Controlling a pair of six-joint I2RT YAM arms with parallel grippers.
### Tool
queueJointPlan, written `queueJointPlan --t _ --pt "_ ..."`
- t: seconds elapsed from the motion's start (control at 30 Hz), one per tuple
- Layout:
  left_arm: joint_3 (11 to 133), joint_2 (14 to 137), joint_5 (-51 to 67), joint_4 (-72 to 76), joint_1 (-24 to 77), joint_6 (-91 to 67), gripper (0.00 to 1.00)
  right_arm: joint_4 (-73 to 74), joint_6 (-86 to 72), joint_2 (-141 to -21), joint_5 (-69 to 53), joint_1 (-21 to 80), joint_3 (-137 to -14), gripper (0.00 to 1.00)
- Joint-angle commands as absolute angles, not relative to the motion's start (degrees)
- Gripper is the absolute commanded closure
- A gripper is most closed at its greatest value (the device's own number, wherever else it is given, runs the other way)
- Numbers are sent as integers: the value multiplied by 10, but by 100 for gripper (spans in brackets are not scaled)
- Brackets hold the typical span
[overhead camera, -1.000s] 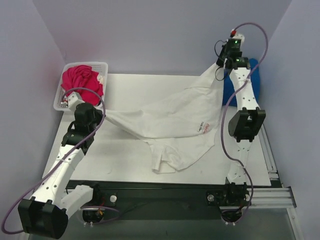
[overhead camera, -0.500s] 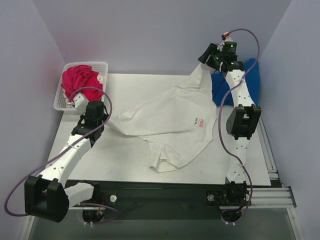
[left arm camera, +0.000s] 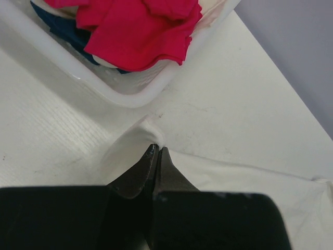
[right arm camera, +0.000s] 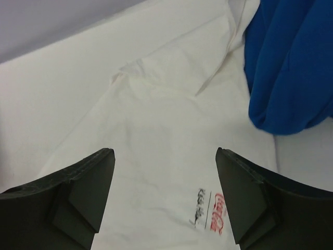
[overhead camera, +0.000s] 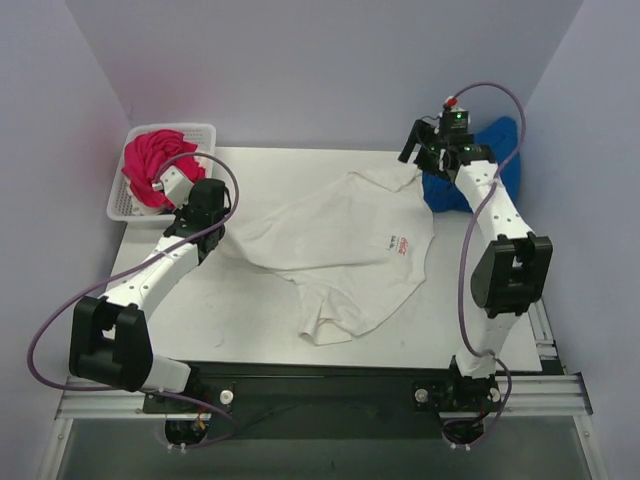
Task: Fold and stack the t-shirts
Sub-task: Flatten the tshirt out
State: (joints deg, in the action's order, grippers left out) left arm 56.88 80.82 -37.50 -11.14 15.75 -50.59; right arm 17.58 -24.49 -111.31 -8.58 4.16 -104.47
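A large white t-shirt point(overhead camera: 340, 245) with a small red chest print point(overhead camera: 400, 245) lies spread and rumpled across the table. My left gripper point(overhead camera: 215, 228) is shut on its left corner point(left arm camera: 151, 130), just short of the basket. Above the shirt's far right corner hovers my right gripper point(overhead camera: 420, 158), open and holding nothing. In the right wrist view the white t-shirt point(right arm camera: 156, 130) and its print point(right arm camera: 213, 208) lie below the spread fingers point(right arm camera: 93, 172). A bright blue t-shirt point(overhead camera: 495, 155) is heaped at the far right, behind that arm. A magenta-pink t-shirt point(overhead camera: 155, 160) fills the basket.
The white lattice basket point(overhead camera: 115, 205) stands at the table's far left corner, its rim point(left arm camera: 130, 96) close ahead of the left fingertips. Lilac walls enclose the table on three sides. A black rail point(overhead camera: 330, 385) runs along the near edge.
My right gripper has opened and let go of the shirt's far right corner, which dropped onto the table. My left arm has drawn the left corner farther back, toward the basket.
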Motion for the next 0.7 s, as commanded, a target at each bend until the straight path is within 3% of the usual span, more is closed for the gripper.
queueJointPlan --t 0.0,0.27,0.67 --pt "625 813 -396 -53 155 -489 100 215 -230 -1014 -25 130 -940 21" --pt "656 800 -397 -26 154 -447 100 221 -278 -914 -2 250 -695 29" --pt "661 801 -396 -20 148 -433 100 240 -361 -841 30 349 -534 31"
